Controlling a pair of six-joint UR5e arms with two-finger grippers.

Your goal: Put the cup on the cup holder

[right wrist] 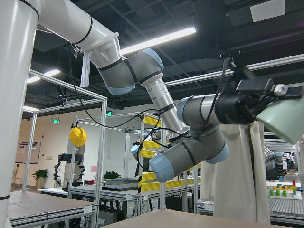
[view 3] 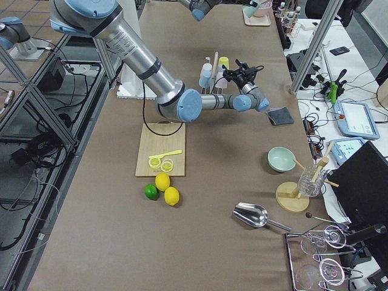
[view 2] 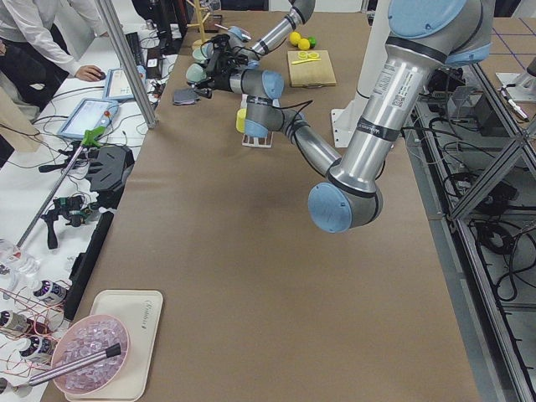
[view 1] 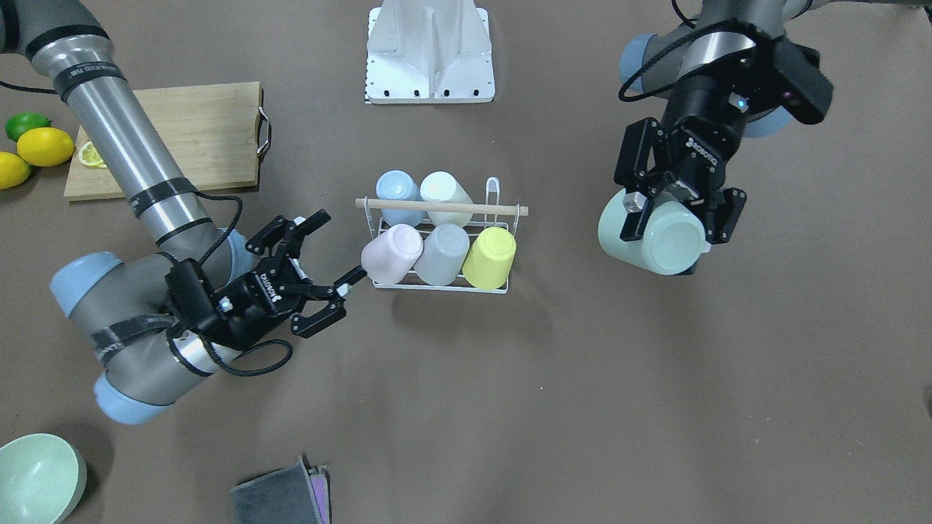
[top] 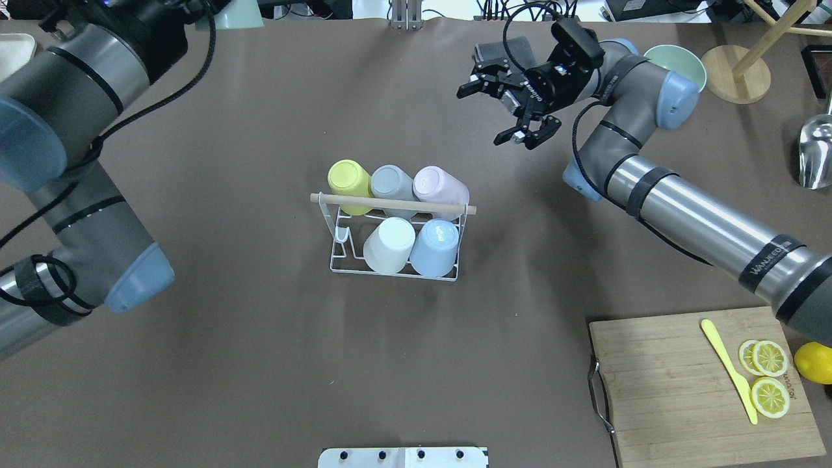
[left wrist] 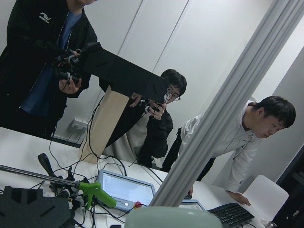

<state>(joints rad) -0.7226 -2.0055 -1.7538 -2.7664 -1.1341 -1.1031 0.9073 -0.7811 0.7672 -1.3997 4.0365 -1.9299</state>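
The left claw (view 1: 671, 224) is pinching a mint-green cup (view 1: 659, 247), one finger on each side. The cup's base faces away from the robot. It is held up in the air, well apart from the cup holder (view 1: 437, 288), which stands mid-table (view 1: 582, 400). The right claw (view 1: 336, 247) is spread wide and holds nothing. It is near the pink cup (view 1: 392, 253) on the holder, not touching it. The right arm reaches out long, its elbow bent.
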